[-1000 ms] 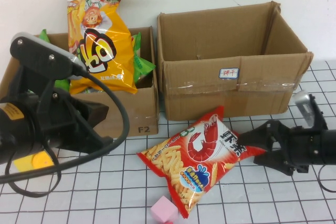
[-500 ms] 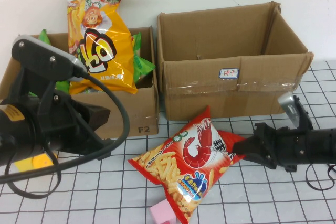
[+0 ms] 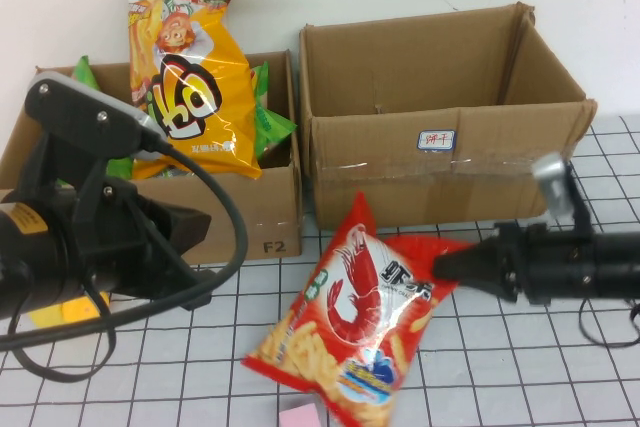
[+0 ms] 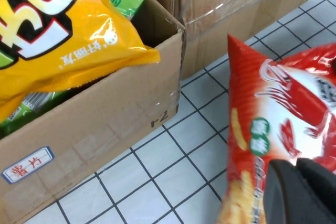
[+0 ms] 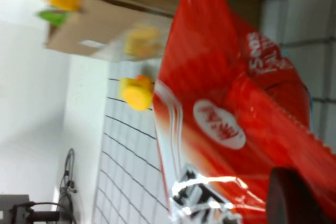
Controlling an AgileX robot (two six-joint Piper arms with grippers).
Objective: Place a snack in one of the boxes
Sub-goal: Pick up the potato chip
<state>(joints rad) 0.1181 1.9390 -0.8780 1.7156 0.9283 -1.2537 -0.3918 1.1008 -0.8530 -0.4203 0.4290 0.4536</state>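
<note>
A red shrimp-chip snack bag (image 3: 355, 317) is tilted up on the gridded table in front of the two cardboard boxes. My right gripper (image 3: 445, 265) is shut on its right edge; the bag fills the right wrist view (image 5: 231, 103). The right box (image 3: 440, 177) is open, with nothing showing inside. The left box (image 3: 270, 212) holds a yellow snack bag (image 3: 190, 77) and green bags (image 3: 272, 127). My left gripper (image 4: 296, 169) is held high at the left, fingers together and empty, next to the red bag (image 4: 283, 108).
A pink block (image 3: 300, 415) lies at the front edge below the red bag. A yellow object (image 3: 60, 312) lies under my left arm. The left arm's black cable (image 3: 230, 217) loops in front of the left box.
My right gripper has moved left and up with the red bag. The bag has swung from lying flat to standing on its lower end, nearer the left box. The left arm barely moved.
</note>
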